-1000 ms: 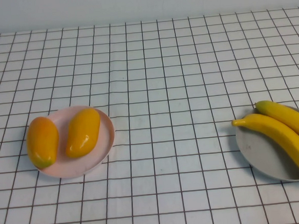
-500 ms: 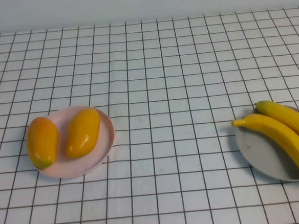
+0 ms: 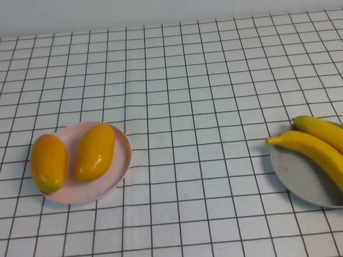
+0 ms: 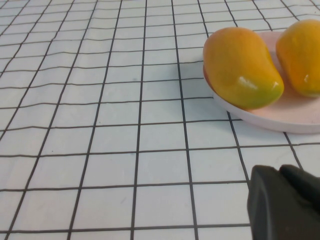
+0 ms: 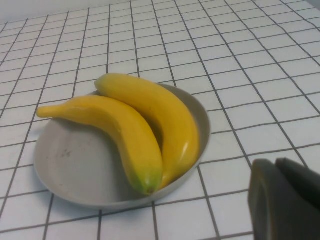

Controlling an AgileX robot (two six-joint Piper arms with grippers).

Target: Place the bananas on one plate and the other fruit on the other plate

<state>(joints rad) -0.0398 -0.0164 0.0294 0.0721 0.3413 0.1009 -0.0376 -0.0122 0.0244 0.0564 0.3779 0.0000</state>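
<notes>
Two bananas (image 3: 329, 155) lie side by side on the grey plate (image 3: 298, 178) at the right; they also show in the right wrist view (image 5: 135, 130) on that plate (image 5: 65, 160). Two mango-like fruits (image 3: 93, 151) lie on the pink plate (image 3: 122, 161) at the left; they also show in the left wrist view (image 4: 242, 67) on that plate (image 4: 285, 117). My left gripper (image 4: 282, 200) is shut and empty, low over the cloth beside the pink plate. My right gripper (image 5: 280, 195) is shut and empty, beside the grey plate. Neither arm shows in the high view.
A white cloth with a black grid (image 3: 186, 92) covers the table. A pale wall runs along the far edge (image 3: 163, 5). The grey plate sits near the right edge of the high view.
</notes>
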